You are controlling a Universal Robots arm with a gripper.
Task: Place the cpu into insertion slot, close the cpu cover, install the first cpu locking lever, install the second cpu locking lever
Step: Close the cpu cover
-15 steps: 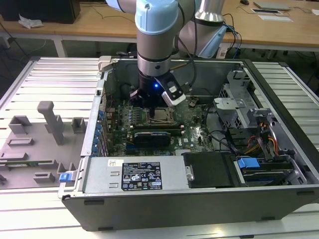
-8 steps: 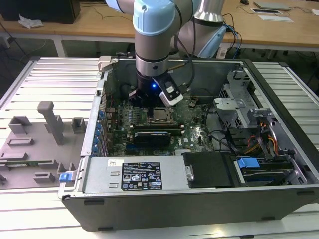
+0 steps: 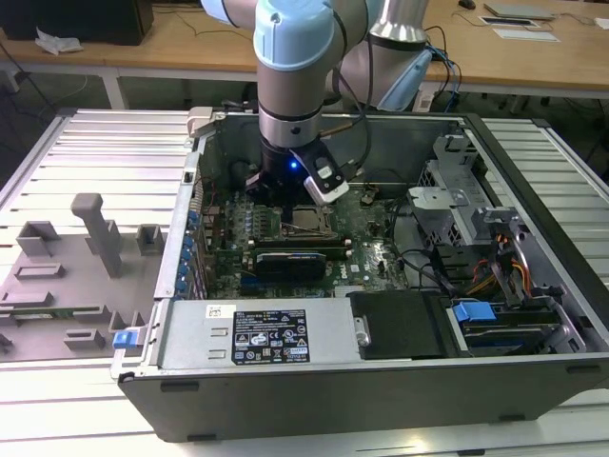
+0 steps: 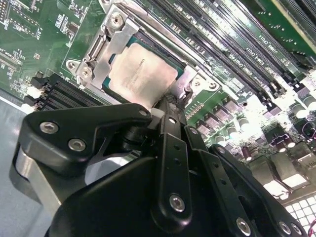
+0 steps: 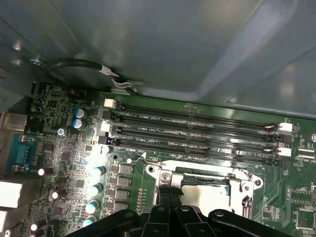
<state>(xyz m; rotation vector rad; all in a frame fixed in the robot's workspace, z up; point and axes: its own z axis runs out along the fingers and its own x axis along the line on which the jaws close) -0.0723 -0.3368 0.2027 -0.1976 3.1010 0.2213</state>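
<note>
Second wrist view: cpu [image 4: 140,69] within cpu cover [image 4: 105,53]

Memory slots [image 5: 197,129] and the case wall [image 5: 173,44] crowd one side of the cpu cover [image 4: 106,49]; capacitors [image 5: 98,171] another.

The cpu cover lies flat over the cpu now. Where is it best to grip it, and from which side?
Probably the rim of the cpu cover nearest the gripper, approached from above on that side. It is a thin frame lying flat around the cpu, so only an outer edge could be pinched.
</note>
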